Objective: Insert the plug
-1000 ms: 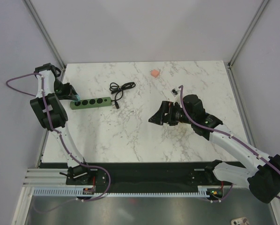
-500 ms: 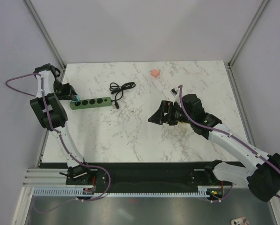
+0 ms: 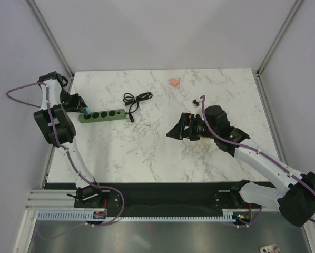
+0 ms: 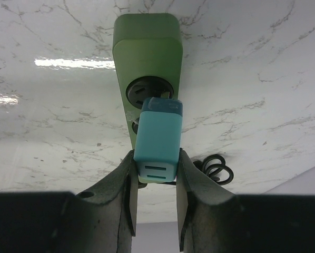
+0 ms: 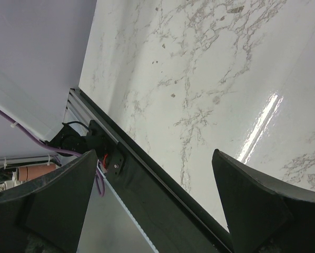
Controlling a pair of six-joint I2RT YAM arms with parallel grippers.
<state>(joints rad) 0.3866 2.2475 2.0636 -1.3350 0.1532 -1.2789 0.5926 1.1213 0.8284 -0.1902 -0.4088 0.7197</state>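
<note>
- The left gripper point(image 4: 156, 182) is closed on the plug point(image 4: 158, 139), one finger pressed to each side of its near end.
- The plug's far end sits over the end socket of the green power strip point(image 4: 147, 47). Its prongs are hidden, so I cannot tell how deep it is seated.
- The next socket is mostly covered by the plug.
- From above, the plug point(image 3: 86, 111) shows only as a small teal speck at the strip's left end.
- A black cable point(image 4: 216, 169) peeks out behind one finger.
- The right gripper point(image 5: 155, 158) is wide open and empty above the bare marble surface point(image 5: 210, 68), its fingers cut off by the frame edge.
</note>
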